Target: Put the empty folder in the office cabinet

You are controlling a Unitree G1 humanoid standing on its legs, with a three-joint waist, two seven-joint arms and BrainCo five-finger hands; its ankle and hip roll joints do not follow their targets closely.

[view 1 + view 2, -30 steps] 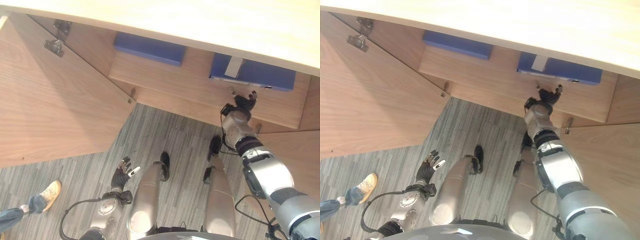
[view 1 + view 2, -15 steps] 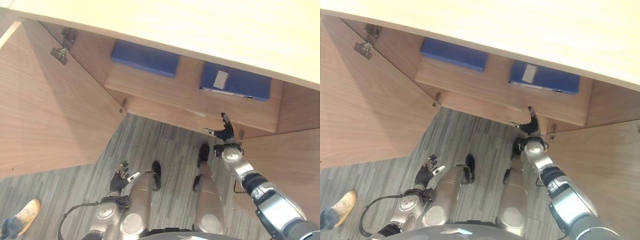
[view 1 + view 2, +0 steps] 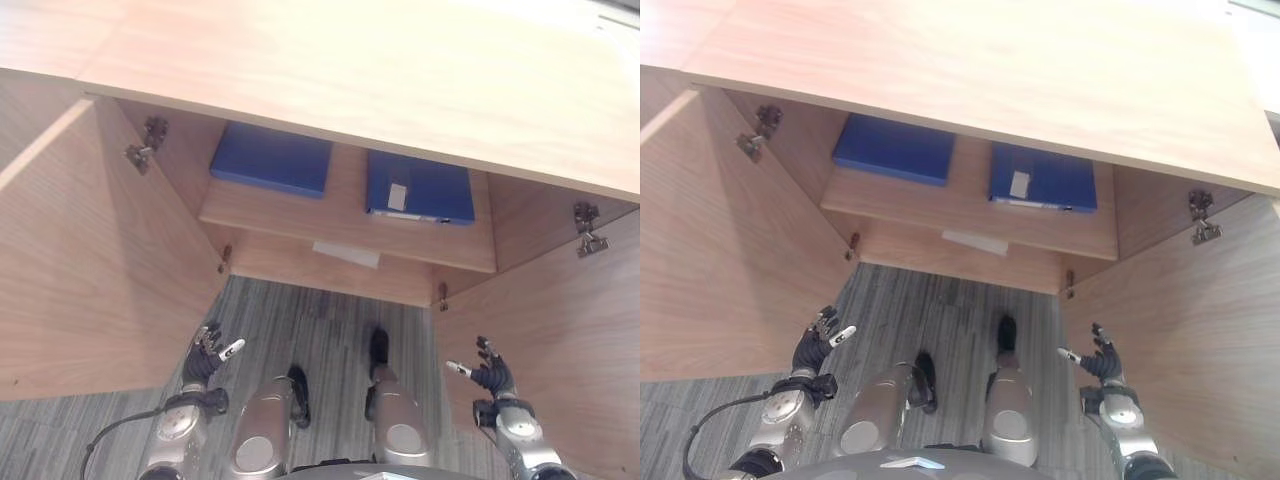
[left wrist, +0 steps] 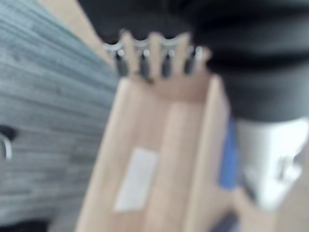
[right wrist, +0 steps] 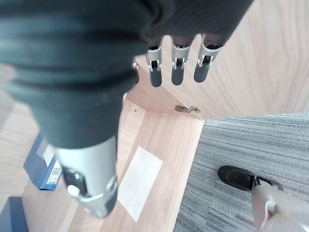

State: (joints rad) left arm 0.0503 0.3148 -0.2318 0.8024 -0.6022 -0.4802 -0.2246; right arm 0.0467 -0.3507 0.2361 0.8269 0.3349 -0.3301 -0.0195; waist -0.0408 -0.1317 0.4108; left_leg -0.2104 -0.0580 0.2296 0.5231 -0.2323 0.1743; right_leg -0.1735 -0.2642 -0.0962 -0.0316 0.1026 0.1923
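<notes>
Left hand (image 3: 205,352): low over the grey floor (image 3: 320,320), beside the left door (image 3: 90,270); fingers (image 4: 145,60) straight and spread, holding nothing.

Right hand (image 3: 487,372): low, close to the right door (image 3: 560,340); fingers (image 5: 176,67) straight, empty.

Cabinet (image 3: 400,90): both doors swung wide, open floor between my hands and the front edge.

Shelf (image 3: 345,215): two blue folders lying flat, apart. Left folder (image 3: 272,160) plain; right folder (image 3: 420,189) with a white label on its spine. White sheet (image 3: 346,254) on the cabinet bottom below.
</notes>
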